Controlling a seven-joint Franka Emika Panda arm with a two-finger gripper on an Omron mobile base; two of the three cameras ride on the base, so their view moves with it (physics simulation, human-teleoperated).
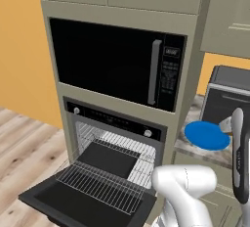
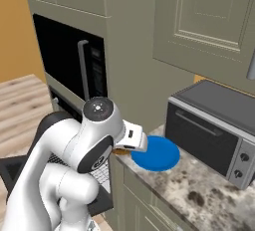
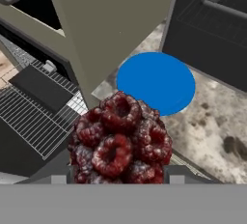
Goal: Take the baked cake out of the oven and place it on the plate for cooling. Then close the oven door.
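The baked cake (image 3: 120, 138), a dark reddish bumpy lump, sits between my fingertips, with my gripper (image 3: 118, 177) shut on it. It hangs above the counter's edge, just short of the blue plate (image 3: 157, 83). From the right base, my gripper (image 2: 130, 143) is at the plate's (image 2: 158, 155) left rim, a brown bit of cake (image 2: 119, 151) showing beneath it. The oven (image 1: 117, 147) stands open below the microwave. Its oven door (image 1: 73, 204) is folded down flat, and a wire rack (image 1: 102, 187) is pulled out over it.
A black microwave (image 1: 112, 64) with a vertical handle sits above the oven. A silver toaster oven (image 2: 214, 125) stands on the speckled counter (image 2: 199, 190) right behind the plate. Upper cabinets (image 2: 209, 16) hang overhead. A dark tray (image 3: 41, 88) lies inside the oven.
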